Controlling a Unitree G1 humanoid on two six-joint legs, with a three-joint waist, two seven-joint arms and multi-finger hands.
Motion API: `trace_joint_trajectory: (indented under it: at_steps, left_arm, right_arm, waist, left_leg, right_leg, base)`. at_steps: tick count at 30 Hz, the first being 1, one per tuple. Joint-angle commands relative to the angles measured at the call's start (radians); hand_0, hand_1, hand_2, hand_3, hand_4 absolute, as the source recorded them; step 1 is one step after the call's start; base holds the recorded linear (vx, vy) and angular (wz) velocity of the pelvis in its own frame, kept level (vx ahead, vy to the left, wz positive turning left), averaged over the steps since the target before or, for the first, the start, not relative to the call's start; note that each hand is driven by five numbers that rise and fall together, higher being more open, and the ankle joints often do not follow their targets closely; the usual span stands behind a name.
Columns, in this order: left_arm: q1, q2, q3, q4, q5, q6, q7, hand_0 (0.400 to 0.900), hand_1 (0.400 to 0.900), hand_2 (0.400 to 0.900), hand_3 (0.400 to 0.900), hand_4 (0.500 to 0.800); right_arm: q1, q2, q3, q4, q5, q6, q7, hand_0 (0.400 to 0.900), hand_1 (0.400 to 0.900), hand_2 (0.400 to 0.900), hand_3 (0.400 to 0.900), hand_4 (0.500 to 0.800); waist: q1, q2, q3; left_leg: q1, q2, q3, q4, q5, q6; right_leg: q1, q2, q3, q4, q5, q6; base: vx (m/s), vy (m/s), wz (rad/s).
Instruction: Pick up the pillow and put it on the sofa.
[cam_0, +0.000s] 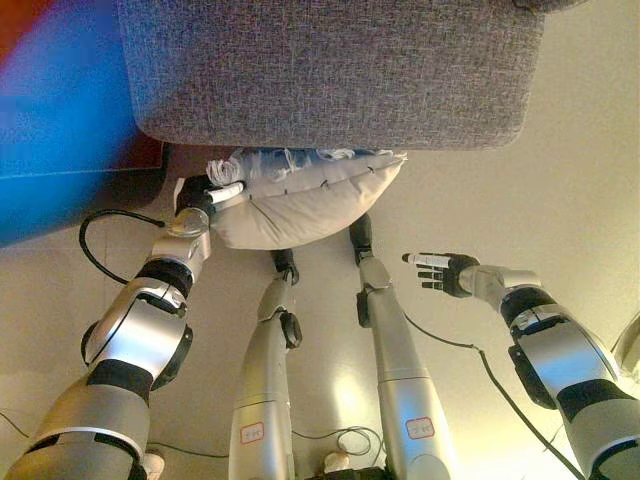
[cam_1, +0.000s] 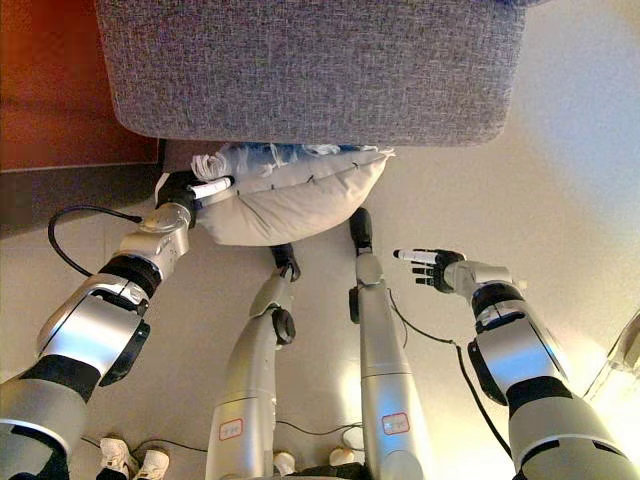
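pillow (cam_0: 300, 205) in left hand, before sofa (cam_0: 330, 70)

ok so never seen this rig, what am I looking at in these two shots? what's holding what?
Both pictures come from one stereo camera on a humanoid robot's head, looking down past its own body; they show the same scene from slightly different spots. At the top is a grey fabric sofa. Below its front edge a white pillow sits against the sofa, above the floor. The left hand grips the pillow's left end, fingers curled on the fabric. The right hand hangs open off to the right, touching nothing. So the pillow is held by one hand and is not yet on the seat.
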Motion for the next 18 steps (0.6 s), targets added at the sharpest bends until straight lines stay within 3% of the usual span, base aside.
trace_joint_trajectory:
  at_steps: [1,10,18]
  left_arm:
    - [-0.042,0.016,0.031,-0.045,-0.054,-0.036,0.012,0.4,0.4,0.4,0.4,0.5]
    - [0.045,0.003,0.032,-0.078,0.007,-0.051,-0.013,0.4,0.4,0.4,0.4,0.5]
    - [0.147,-0.003,0.039,-0.137,0.042,-0.04,-0.055,0.4,0.4,0.4,0.4,0.5]
  right_arm:
    - [0.013,-0.057,0.041,0.034,0.014,0.004,-0.005,0.9,0.9,0.9,0.9,0.8]
    - [0.088,-0.051,0.029,0.014,0.018,-0.016,0.012,0.9,0.9,0.9,0.9,0.8]
    - [0.174,-0.04,-0.002,0.004,-0.038,-0.018,0.066,0.9,0.9,0.9,0.9,0.8]
  waist:
    - [0.032,-0.017,0.003]
    - [0.034,-0.022,0.003]
    - [0.036,-0.022,0.003]
  left_leg:
    - [0.016,-0.017,-0.02,0.142,-0.137,-0.093]
    - [0.148,-0.027,-0.007,0.136,-0.147,-0.091]
    - [0.389,-0.034,0.012,0.065,-0.146,-0.092]
  right_leg:
    - [0.09,0.038,-0.017,-0.04,-0.08,0.035]
    - [0.211,0.033,-0.026,-0.048,-0.084,0.03]
    - [0.451,0.014,-0.04,-0.086,-0.103,0.025]
  base:
    - [0.0,-0.039,0.06]
    - [0.03,-0.019,0.01]
    - [0.09,0.015,-0.03]
